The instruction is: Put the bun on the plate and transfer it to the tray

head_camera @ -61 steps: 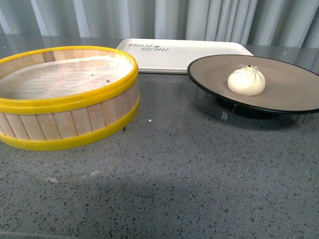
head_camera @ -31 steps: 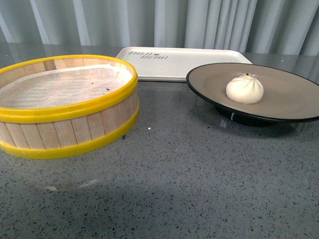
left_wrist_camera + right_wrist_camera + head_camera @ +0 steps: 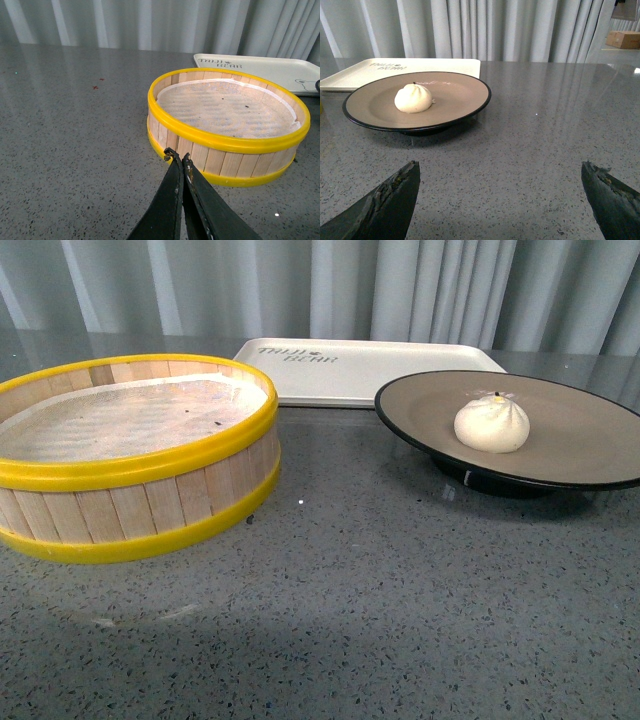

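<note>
1. Since the earlier frame, the whole front view has shifted slightly, which suggests camera motion. The objects keep their places relative to one another.
2. Left gripper [image 3: 179, 159]: fingers pressed together, holding nothing, just short of the steamer basket [image 3: 150, 500], above the counter [image 3: 380, 620].
3. Right gripper [image 3: 500, 170]: fingers spread wide, empty, facing the plate [image 3: 590, 440] and well apart from it.
4. Task status: the bun [image 3: 492, 423] sits upright near the plate's centre. The plate stands on the counter toward its right side, in front of the tray [image 3: 400, 370]. Transfer is not yet done.
5. Hazard: the plate is wide and shallow on a narrow foot. A one-sided grasp on the glossy rim is likely to tilt it.
6. Hazard: the bun is round and unrestrained. Tilt or a jerk could roll it off.
7. Hazard: the tray has a raised rim. A low carry could catch the plate's foot and push the tray toward the counter's far edge.
8. Hazard: whether the plate rim touches the tray's near corner cannot be told.
9. Markings: dark tray lettering reads roughly "TAJI BEAR", not certain. A small bear drawing shows at one tray edge.
</note>
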